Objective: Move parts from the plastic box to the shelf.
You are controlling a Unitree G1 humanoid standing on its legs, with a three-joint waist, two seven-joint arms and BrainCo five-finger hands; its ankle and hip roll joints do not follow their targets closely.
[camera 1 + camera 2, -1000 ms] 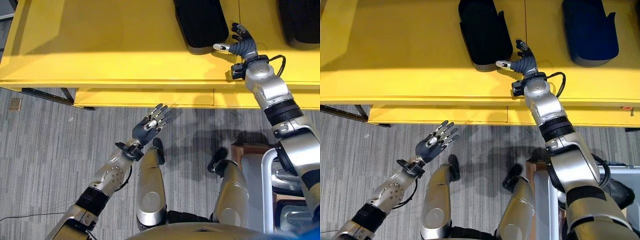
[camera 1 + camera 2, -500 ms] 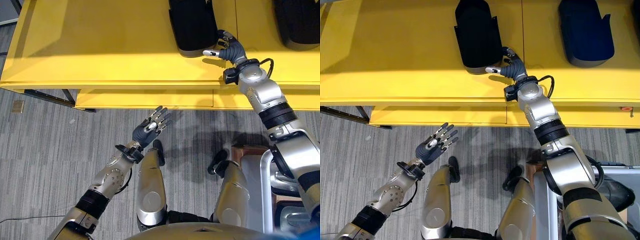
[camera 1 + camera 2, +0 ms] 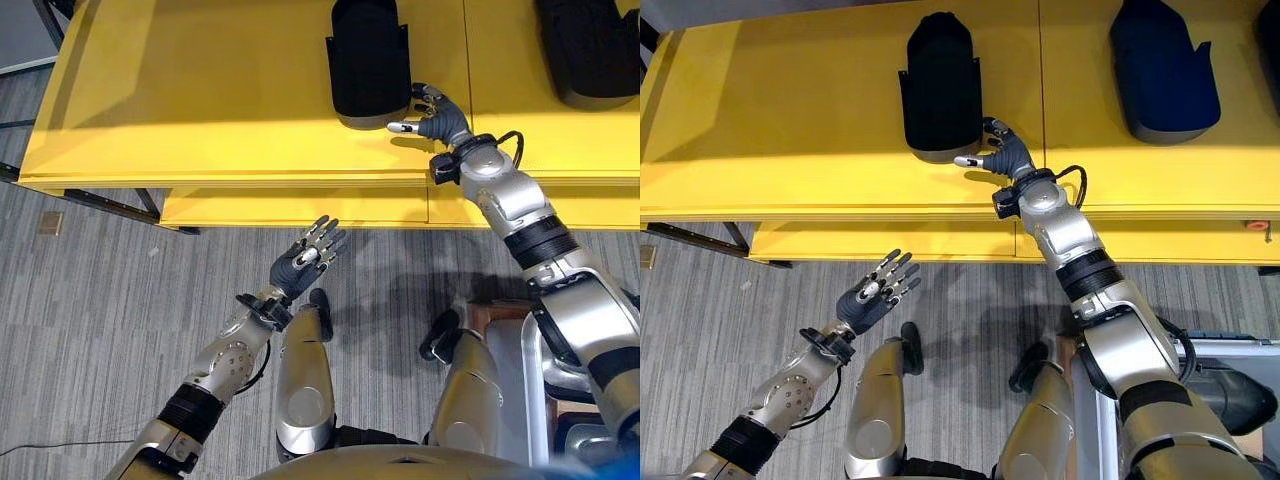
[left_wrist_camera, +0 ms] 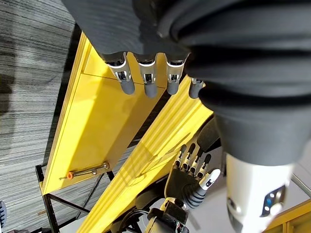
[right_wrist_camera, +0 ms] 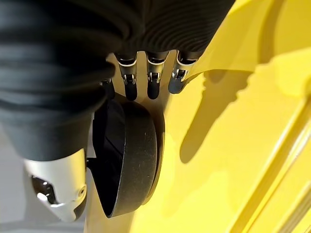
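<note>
The right arm is stretched up from the lower right of the eye views to the upper middle, where the right hand (image 3: 1002, 158) hovers just above the yellow shelf (image 3: 790, 130). Its fingers are loosely extended beside the near right corner of a black part (image 3: 940, 90), and its thumb is pointed left along the part's near edge. In the right wrist view the fingertips (image 5: 151, 83) are seen straight and relaxed just above the part's rounded edge (image 5: 127, 160); nothing is grasped, and whether the part is touched cannot be told.

A second dark part (image 3: 1162, 68) is seen lying on the shelf at the upper right, well apart from the first. At the lower right corner of the left eye view, a pale box (image 3: 535, 390) is seen on the floor.

The left arm is raised from the lower left toward the middle of the frame, below the shelf's front edge and over the grey floor (image 3: 100, 300). The left hand (image 3: 303, 262) is held open and empty, palm turned up, with its fingers spread and pointing to the upper right.
</note>
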